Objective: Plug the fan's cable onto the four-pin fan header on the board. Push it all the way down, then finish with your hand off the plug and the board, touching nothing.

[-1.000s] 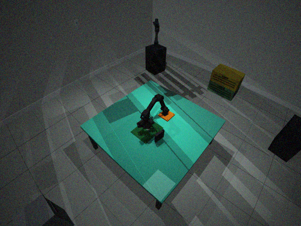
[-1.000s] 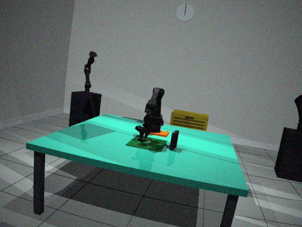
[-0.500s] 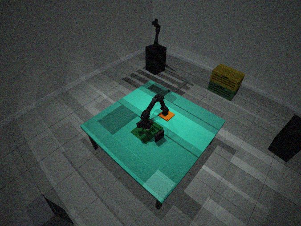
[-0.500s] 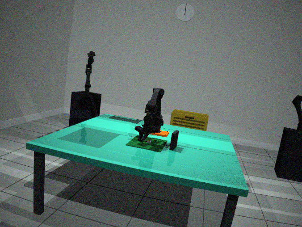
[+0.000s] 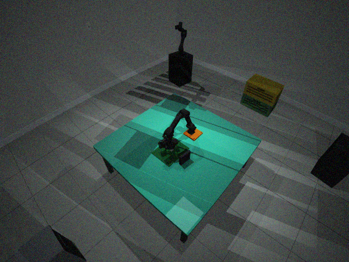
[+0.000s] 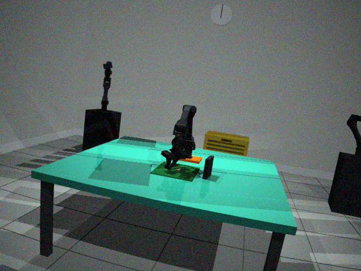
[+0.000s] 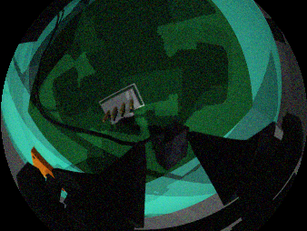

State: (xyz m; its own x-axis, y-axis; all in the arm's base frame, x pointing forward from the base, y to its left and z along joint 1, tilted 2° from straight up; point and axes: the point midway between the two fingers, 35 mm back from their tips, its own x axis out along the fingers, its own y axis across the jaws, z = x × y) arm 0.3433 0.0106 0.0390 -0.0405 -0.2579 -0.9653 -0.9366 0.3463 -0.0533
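Observation:
A green circuit board (image 5: 164, 159) (image 6: 186, 174) (image 7: 191, 68) lies on the teal table (image 5: 197, 183) (image 6: 116, 174). Its white four-pin fan header (image 7: 120, 105) stands bare, pins showing. My gripper (image 7: 167, 141) (image 6: 171, 165) (image 5: 167, 148) hangs low over the board and is shut on the dark plug (image 7: 170, 146). In the wrist view the plug is a little to the lower right of the header, apart from it. The black cable (image 7: 68, 127) runs from the plug off to the left. The black fan (image 5: 184, 157) (image 6: 208, 166) stands upright at the board's edge.
An orange plate (image 5: 193, 134) (image 6: 194, 159) (image 7: 38, 161) lies on the table just behind the board. Black pedestals and a yellow crate (image 5: 263, 93) (image 6: 226, 142) stand on the floor away from the table.

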